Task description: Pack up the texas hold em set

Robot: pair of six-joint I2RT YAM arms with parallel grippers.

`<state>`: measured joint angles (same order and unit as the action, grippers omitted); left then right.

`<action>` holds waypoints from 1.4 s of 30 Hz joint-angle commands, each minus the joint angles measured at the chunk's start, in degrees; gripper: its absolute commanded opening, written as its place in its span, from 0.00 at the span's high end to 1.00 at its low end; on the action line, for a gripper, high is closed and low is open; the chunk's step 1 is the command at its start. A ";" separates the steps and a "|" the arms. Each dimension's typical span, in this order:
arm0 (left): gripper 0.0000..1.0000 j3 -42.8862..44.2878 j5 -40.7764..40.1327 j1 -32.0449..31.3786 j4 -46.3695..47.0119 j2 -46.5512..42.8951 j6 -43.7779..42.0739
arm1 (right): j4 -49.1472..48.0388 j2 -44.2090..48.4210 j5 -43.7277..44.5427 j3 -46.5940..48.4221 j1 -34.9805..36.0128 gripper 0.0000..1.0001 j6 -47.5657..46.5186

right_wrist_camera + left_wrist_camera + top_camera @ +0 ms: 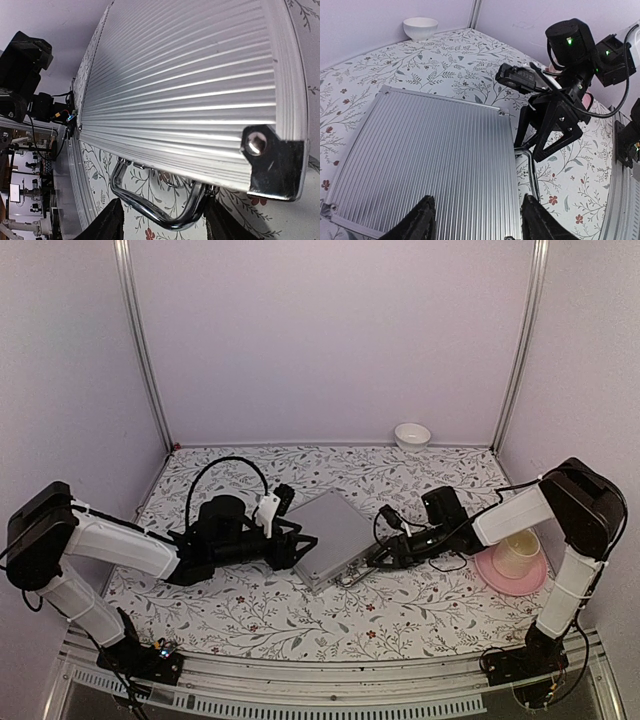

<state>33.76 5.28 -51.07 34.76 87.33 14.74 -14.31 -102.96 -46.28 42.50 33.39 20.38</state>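
The closed briefcase (328,532) is laid on the counter (250,610) between two spread claws: the left claw (305,543) at its edge, the handle (135,204) just ahead of the right claw (368,563).

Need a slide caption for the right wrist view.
Right gripper open at the chrome handle of the closed, ribbed aluminium case.

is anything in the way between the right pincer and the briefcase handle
Nothing visible does. The right pincer is open at the handle of the closed briefcase, a finger on either side of it.
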 commanded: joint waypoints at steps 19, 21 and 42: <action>0.39 -0.95 -1.72 -0.58 -0.18 -2.53 -0.15 | -8.25 10.72 -2.33 -4.10 0.96 0.43 6.19; 0.39 -0.30 -1.39 -0.45 -0.08 -2.07 0.69 | -8.18 11.41 -1.03 -5.25 1.70 0.42 6.33; 0.36 0.22 -0.80 0.80 1.80 -2.05 6.70 | -5.95 -1.56 8.09 -0.18 7.14 0.29 -3.39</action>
<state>33.78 5.04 -50.61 35.81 85.82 20.84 -21.76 -102.63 -40.49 40.10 40.51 20.62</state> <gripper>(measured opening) 0.636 0.708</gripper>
